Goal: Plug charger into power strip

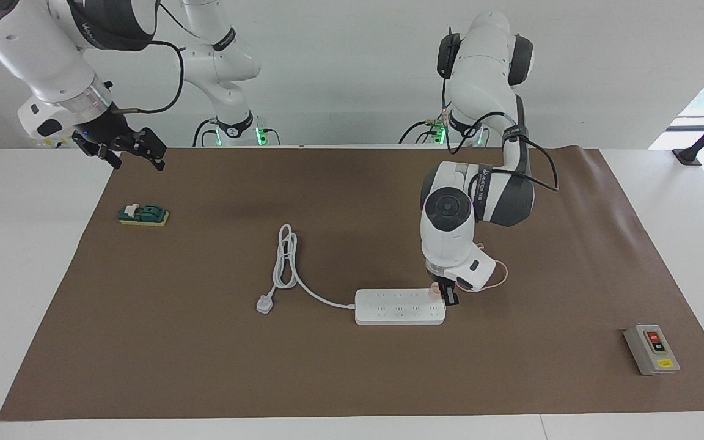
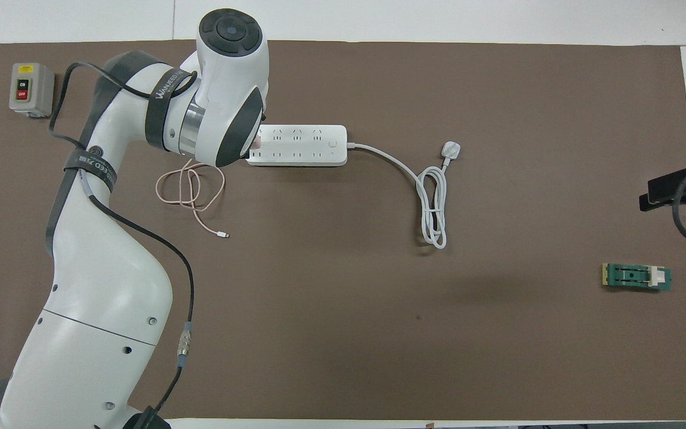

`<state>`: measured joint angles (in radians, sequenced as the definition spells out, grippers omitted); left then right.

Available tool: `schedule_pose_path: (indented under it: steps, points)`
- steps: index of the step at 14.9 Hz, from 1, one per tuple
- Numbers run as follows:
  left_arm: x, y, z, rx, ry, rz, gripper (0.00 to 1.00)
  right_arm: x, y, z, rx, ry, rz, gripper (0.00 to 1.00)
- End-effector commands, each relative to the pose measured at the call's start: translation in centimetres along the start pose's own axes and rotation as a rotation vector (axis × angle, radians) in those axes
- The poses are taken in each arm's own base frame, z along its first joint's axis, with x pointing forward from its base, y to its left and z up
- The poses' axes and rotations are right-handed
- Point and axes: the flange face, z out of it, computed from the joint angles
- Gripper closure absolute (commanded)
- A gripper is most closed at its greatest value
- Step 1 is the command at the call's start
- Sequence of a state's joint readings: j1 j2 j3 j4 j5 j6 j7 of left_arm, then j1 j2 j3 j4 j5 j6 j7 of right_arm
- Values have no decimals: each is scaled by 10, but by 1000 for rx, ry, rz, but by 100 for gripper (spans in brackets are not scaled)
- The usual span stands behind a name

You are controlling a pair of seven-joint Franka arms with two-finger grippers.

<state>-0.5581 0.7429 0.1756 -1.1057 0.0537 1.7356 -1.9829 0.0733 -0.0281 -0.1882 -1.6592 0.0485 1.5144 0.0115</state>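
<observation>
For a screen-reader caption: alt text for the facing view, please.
The left gripper holds the pink charger over one end of the white power strip on a brown mat; the right gripper waits, open, above the mat's edge.

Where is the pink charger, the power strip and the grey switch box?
charger (image 1: 433, 292), facing view, pink cube body.
power strip (image 2: 307, 145), overhead view, bare top face.
grey switch box (image 1: 651, 349), facing view, front face.

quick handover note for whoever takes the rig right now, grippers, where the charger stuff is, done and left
Left gripper: shut on the charger, over the power strip at the end toward the left arm.
Right gripper: open, waiting above the mat's edge, holding nothing.
Charger cable trails on the mat, nearer the robots than the strip.
Done: charger picked up and carried to the strip.
Left: seat it in an outlet; whether it is seated I cannot tell.
</observation>
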Motion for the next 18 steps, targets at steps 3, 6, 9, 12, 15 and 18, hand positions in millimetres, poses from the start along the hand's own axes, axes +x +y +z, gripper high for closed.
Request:
schedule_pose_path:
  steps: [3, 6, 9, 12, 15, 18]
  points:
    - [-2, 0, 8, -5, 20, 9, 100, -4, -1, -4, -11, -5, 13, 0]
    - [-2, 1, 14, -9, 18, 12, 100, -4, -1, -4, -11, -5, 13, 0]
    - [-4, 1, 18, -12, 17, 14, 100, -4, -1, -4, -11, -5, 13, 0]
    - [-5, 0, 20, -12, 15, 14, 100, -4, -1, -4, -11, -5, 13, 0]
    - [-6, -1, 24, -7, 19, 17, 100, -4, -1, -4, -11, -5, 13, 0]
    - [-17, -7, 23, -12, 20, 40, 100, -4, -1, -4, -11, -5, 13, 0]
